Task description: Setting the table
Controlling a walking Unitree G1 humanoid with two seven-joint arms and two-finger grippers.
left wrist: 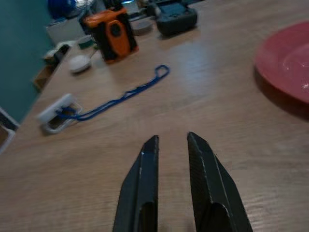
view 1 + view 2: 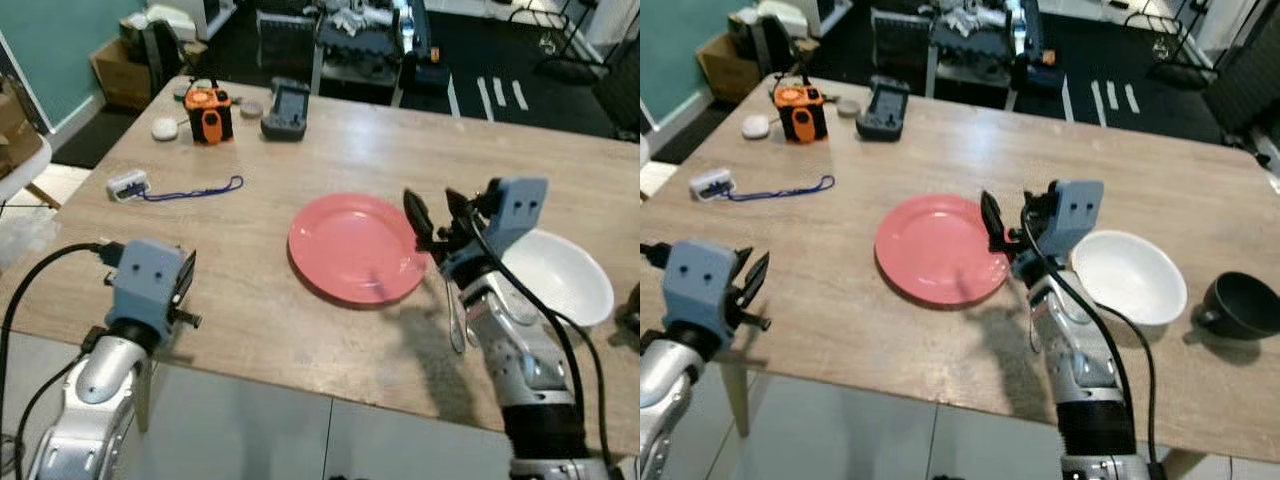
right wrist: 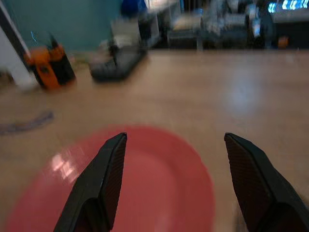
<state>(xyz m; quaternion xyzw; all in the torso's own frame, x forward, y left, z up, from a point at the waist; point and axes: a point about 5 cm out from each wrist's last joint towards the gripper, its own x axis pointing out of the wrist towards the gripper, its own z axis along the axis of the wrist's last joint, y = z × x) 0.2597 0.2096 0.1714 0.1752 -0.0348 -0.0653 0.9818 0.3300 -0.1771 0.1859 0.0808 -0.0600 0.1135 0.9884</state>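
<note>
A red plate [image 2: 357,247] lies flat near the middle of the wooden table [image 2: 400,150]. The right gripper [image 2: 432,215] hangs just over the plate's right edge, its fingers spread wide and holding nothing. Right of the plate sits a white bowl [image 2: 1130,275], and beyond that a black cup [image 2: 1243,304]. A spoon [image 2: 456,318] lies on the table between plate and bowl, beside the right arm. The left gripper [image 1: 173,159] hovers low over the table's near left edge, fingers nearly together, empty. Farther off lie a blue cord [image 2: 192,191] and an orange device [image 2: 209,113].
</note>
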